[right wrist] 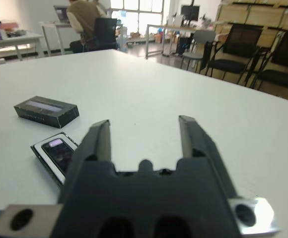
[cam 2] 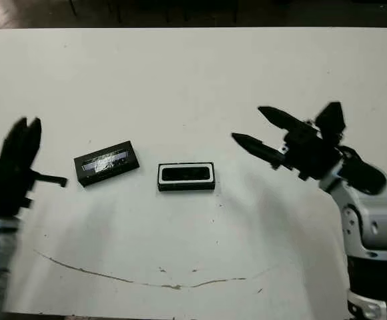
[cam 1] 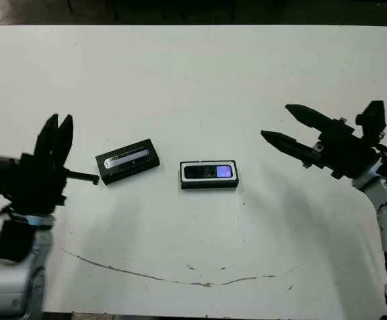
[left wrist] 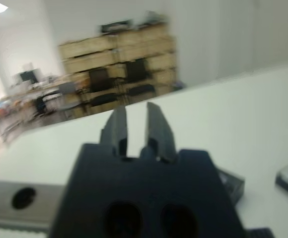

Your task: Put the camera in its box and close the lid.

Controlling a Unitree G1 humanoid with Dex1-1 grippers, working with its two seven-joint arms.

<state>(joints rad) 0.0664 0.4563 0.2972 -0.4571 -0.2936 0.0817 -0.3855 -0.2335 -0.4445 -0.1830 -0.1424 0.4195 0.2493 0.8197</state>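
black lid (cam 1: 127,161) with silvery strip; white-lined black box (cam 1: 209,175); white table (cam 1: 200,73)

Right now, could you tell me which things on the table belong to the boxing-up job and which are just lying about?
Belong to the job:
camera, lying inside the box
box
lid, off, on the table beside the box

Lying about:
nothing else on the white table, only a brownish streak near its front edge
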